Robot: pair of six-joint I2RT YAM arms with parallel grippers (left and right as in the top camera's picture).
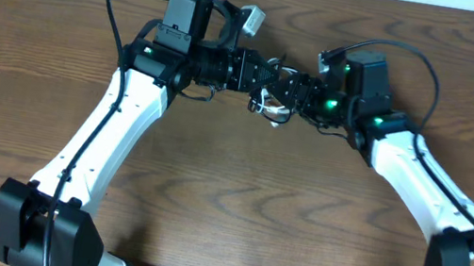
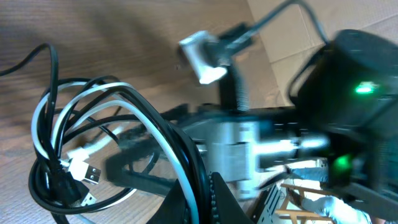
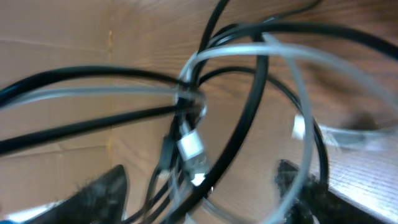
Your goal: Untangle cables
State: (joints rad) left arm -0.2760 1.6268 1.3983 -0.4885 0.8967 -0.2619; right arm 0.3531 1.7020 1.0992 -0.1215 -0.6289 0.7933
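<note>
Overhead, the cables (image 1: 266, 105) are only a small tangle between my wrists, far across the surface (image 1: 225, 208). My left wrist view shows black and white loops and a USB plug (image 2: 88, 172) pointing right. My left jaws are shut. My right jaws are spread wide, with strands strung sideways between them.
</note>
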